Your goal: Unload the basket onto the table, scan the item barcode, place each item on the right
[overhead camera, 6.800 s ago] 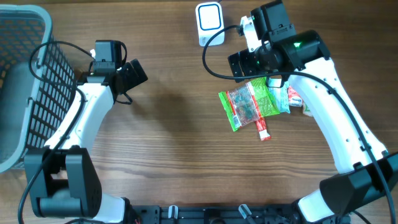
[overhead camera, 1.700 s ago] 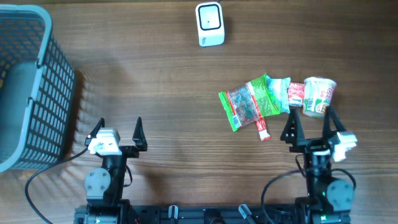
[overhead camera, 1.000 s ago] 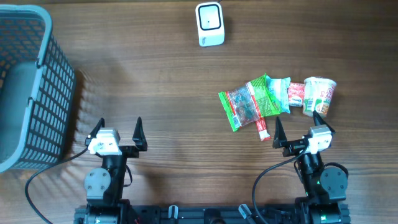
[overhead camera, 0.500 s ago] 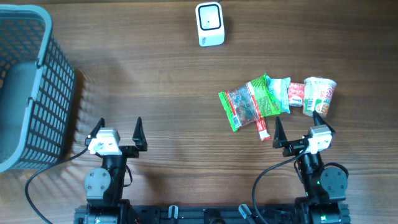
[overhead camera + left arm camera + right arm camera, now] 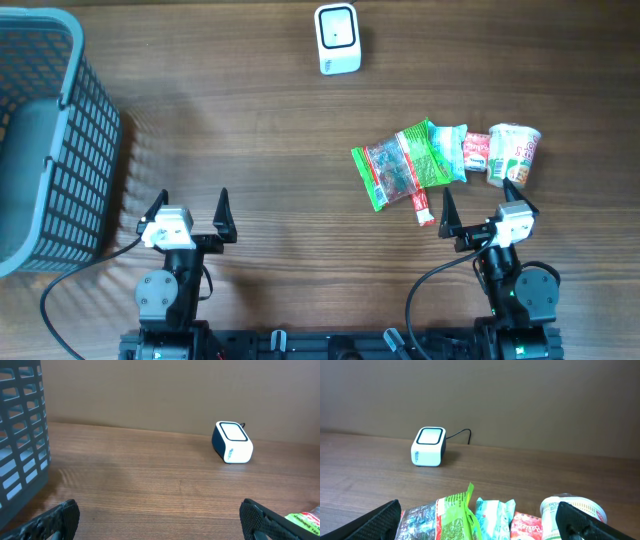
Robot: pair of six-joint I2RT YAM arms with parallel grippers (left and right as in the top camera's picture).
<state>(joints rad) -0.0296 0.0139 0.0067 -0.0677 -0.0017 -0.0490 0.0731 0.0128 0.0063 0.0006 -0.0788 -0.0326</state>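
The white barcode scanner (image 5: 337, 38) stands at the far middle of the table, also seen in the left wrist view (image 5: 233, 442) and the right wrist view (image 5: 428, 446). A cluster of items lies at the right: green snack packets (image 5: 400, 165), a pale packet (image 5: 450, 152), a red packet (image 5: 476, 152), a cup of noodles (image 5: 514, 153) and a small red sachet (image 5: 424, 208). My right gripper (image 5: 480, 200) rests open just in front of them, holding nothing (image 5: 477, 517). My left gripper (image 5: 192, 203) is open over bare wood (image 5: 160, 517), far from the items.
A grey mesh basket (image 5: 50, 140) fills the far left corner, and its wall shows in the left wrist view (image 5: 20, 435). The scanner's cable (image 5: 462, 434) runs off behind it.
Both arms have pulled back from over the table to the front edge. Since then the right gripper turned slightly left, and nothing has moved in the last second.
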